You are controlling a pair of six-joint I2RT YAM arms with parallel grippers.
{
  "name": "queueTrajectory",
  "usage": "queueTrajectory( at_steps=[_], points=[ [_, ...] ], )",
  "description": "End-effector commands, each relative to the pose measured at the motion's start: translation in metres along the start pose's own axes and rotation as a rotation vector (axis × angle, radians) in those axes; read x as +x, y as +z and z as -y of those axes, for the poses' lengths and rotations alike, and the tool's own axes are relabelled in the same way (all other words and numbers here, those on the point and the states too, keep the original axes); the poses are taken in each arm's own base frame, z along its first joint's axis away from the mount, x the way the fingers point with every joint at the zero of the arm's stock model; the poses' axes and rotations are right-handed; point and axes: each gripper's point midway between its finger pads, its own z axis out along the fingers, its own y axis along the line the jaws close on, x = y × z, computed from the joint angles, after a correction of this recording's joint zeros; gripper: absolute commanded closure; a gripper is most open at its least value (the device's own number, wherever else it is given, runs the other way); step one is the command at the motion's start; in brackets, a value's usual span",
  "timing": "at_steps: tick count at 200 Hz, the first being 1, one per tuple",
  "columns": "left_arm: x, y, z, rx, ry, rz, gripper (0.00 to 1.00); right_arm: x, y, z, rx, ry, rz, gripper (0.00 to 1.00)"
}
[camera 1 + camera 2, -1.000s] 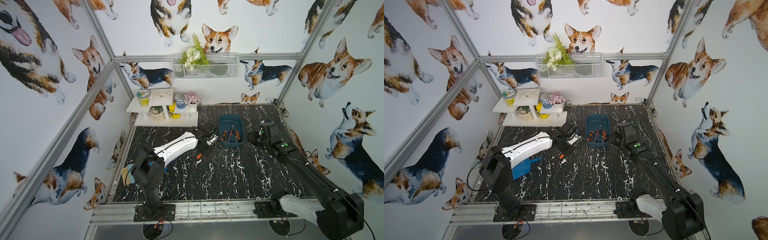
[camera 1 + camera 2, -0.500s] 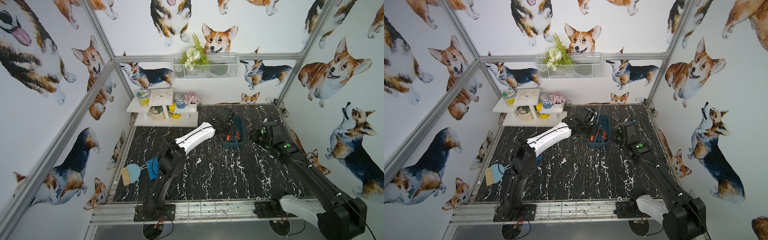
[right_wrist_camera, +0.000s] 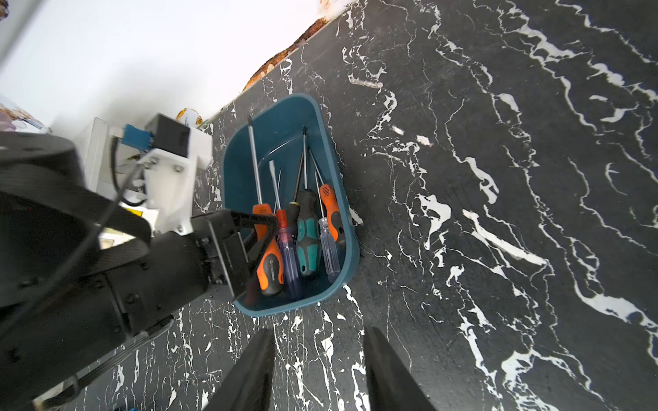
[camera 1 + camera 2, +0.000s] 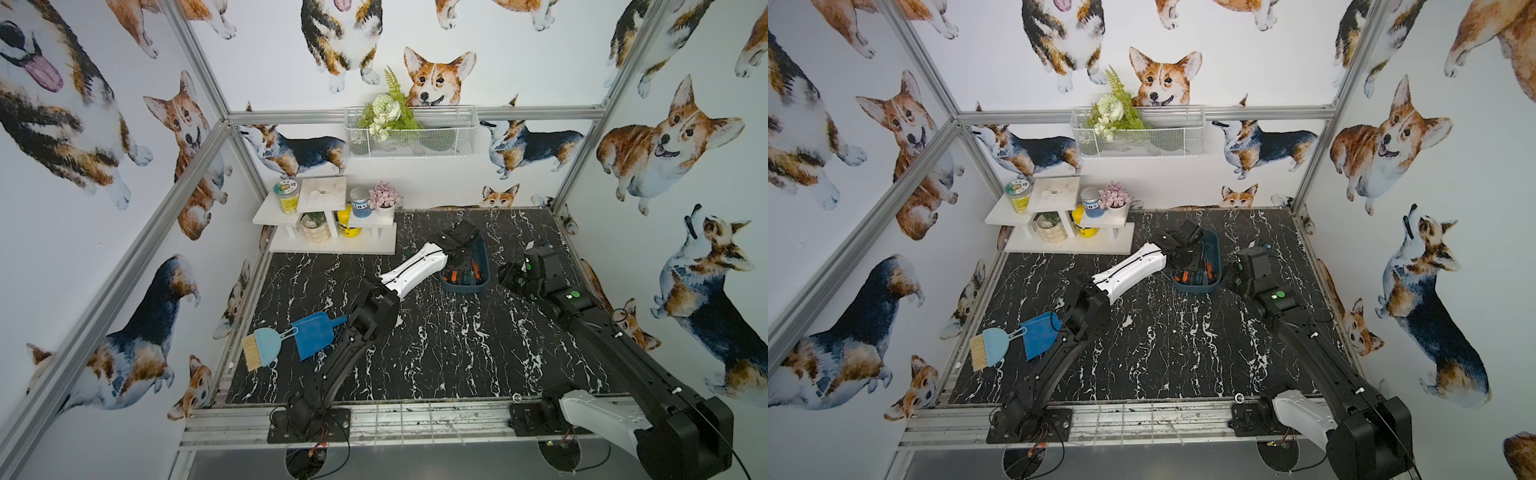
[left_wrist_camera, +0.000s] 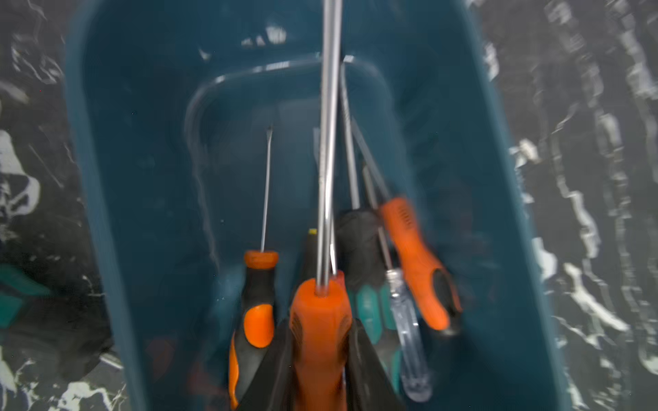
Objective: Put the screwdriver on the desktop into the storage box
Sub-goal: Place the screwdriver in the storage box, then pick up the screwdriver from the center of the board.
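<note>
Screwdriver clamped in left gripper, low inside storage box above others; release pending. Right gripper apart, empty, beside box.

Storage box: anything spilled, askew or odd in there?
Nothing stands out. The storage box sits flat on the desktop, the other screwdrivers lie inside it, handles bunched at one end, and the left gripper holds an orange-handled screwdriver over it.

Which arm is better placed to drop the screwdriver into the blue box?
Left: the left gripper clamps the orange screwdriver over the storage box; the right gripper hangs open and empty beside it.
</note>
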Motion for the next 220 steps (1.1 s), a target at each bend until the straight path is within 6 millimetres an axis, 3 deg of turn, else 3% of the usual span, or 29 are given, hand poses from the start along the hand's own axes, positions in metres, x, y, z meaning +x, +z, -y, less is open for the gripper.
queueTrajectory(
  at_steps=[1, 24, 51, 85, 114, 115, 118, 128, 141, 147, 165, 186, 220],
  points=[
    [0.005, -0.001, -0.006, -0.027, 0.035, -0.025, 0.71, -0.005, 0.000, -0.002, -0.009, 0.006, 0.023, 0.53],
    [-0.008, -0.013, -0.002, -0.020, 0.045, 0.009, 0.56, -0.005, -0.001, -0.001, -0.006, 0.005, 0.026, 0.53],
    [-0.035, -0.050, 0.006, 0.002, 0.034, 0.102, 0.47, -0.008, -0.001, -0.004, -0.011, -0.003, 0.031, 0.53],
    [-0.076, -0.134, 0.006, 0.025, -0.031, 0.292, 0.45, -0.011, 0.000, -0.019, -0.059, -0.041, 0.016, 0.53],
    [-0.078, -0.196, -0.025, 0.066, -0.171, 0.461, 0.43, -0.005, 0.009, -0.060, -0.144, -0.169, -0.022, 0.52],
    [-0.079, -0.206, -0.026, 0.076, -0.179, 0.478, 0.43, -0.004, 0.010, -0.064, -0.152, -0.183, -0.025, 0.52],
    [-0.075, -0.203, -0.032, 0.072, -0.194, 0.479, 0.43, -0.003, 0.010, -0.068, -0.161, -0.199, -0.026, 0.51],
    [-0.068, -0.222, -0.048, 0.098, -0.252, 0.538, 0.43, 0.008, 0.014, -0.094, -0.222, -0.290, -0.048, 0.49],
    [-0.047, -0.229, -0.080, 0.102, -0.341, 0.560, 0.43, 0.028, 0.022, -0.124, -0.304, -0.407, -0.098, 0.47],
    [-0.039, -0.242, -0.094, 0.117, -0.385, 0.583, 0.44, 0.036, 0.026, -0.136, -0.336, -0.463, -0.117, 0.46],
    [-0.003, -0.247, -0.142, 0.101, -0.514, 0.582, 0.44, 0.062, 0.042, -0.163, -0.397, -0.622, -0.146, 0.44],
    [0.038, -0.252, -0.191, 0.061, -0.647, 0.583, 0.44, 0.080, 0.072, -0.178, -0.397, -0.747, -0.189, 0.42],
    [0.099, -0.268, -0.249, -0.016, -0.835, 0.659, 0.37, 0.097, 0.134, -0.175, -0.248, -0.883, -0.294, 0.41]
  ],
)
